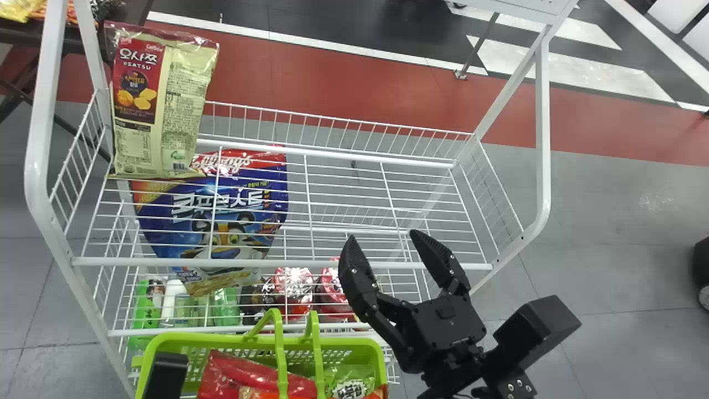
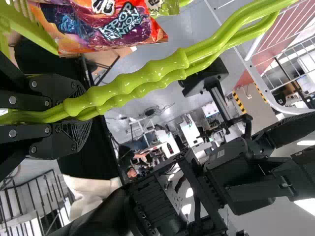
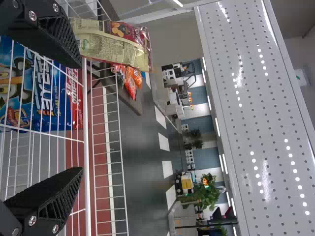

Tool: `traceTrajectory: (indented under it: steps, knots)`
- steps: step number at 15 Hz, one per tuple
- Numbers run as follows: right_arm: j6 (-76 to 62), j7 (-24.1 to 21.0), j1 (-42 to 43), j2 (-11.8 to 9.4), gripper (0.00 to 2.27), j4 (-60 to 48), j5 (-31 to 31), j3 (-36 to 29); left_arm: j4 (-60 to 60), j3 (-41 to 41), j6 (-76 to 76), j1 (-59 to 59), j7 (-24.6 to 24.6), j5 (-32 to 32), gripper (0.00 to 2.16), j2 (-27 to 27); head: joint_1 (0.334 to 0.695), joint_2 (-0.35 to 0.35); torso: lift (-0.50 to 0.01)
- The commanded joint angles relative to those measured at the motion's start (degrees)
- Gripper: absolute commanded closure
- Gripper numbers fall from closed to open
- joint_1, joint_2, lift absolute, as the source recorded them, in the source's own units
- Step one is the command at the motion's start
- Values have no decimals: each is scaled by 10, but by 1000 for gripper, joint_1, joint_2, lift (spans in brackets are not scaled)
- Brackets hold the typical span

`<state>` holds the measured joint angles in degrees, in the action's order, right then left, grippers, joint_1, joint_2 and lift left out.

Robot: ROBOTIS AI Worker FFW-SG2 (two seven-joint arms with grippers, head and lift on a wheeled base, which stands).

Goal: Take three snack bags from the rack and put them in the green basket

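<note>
Snack bag (image 1: 160,111) stands, seemingly upright, at the rack's (image 1: 36,166) left end. Right gripper (image 1: 383,244) gapes wide, empty; left gripper (image 2: 81,114) clamps green basket (image 1: 194,339) handles (image 2: 142,78).

A white wire rack (image 1: 332,264) with stacked shelves. At the upper shelf's 10 o'clock corner, a cream-and-red snack bag (image 1: 160,111) stands upright. Beneath that shelf's wires, a large blue cereal bag (image 1: 183,221) sits toward 8 o'clock, green bottles (image 1: 145,310) toward 7, red-and-white packages (image 1: 293,285) near 6.
</note>
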<state>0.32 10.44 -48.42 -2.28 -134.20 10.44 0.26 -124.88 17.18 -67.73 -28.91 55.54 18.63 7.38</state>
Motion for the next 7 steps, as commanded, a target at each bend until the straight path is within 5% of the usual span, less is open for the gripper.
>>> traceTrajectory:
  steps: [1, 7]
  knots:
    - [0, 0, 1, 0, 70, 0, 1, -2, 0, 0, 1, 0, 0, 0, 1804, 0, 695, -350, -7]
    - [-2, 2, 1, 0, 70, 0, 4, -5, 0, 0, 1, 0, 1, 0, 1804, -1, 695, -350, -7]
